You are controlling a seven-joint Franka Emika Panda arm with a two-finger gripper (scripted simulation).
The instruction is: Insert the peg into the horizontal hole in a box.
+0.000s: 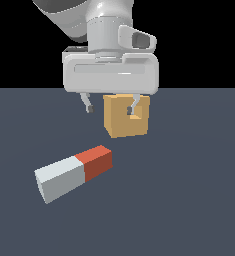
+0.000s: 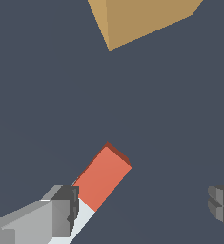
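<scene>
Peg (image 1: 74,173) flat on floor (unmarked), clear of claw (image 1: 111,108), box (image 1: 126,120).

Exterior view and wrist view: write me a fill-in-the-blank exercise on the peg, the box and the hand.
1. The long square-section grey-white peg lies flat on the floor; its end nearer the box is coloured ____.
2. The robot's hand hangs above the floor with its fingers ____, holding nothing.
3. The small tan-orange cube box and the peg are ____, not touching.

Missing words: red-orange; open; apart
</scene>
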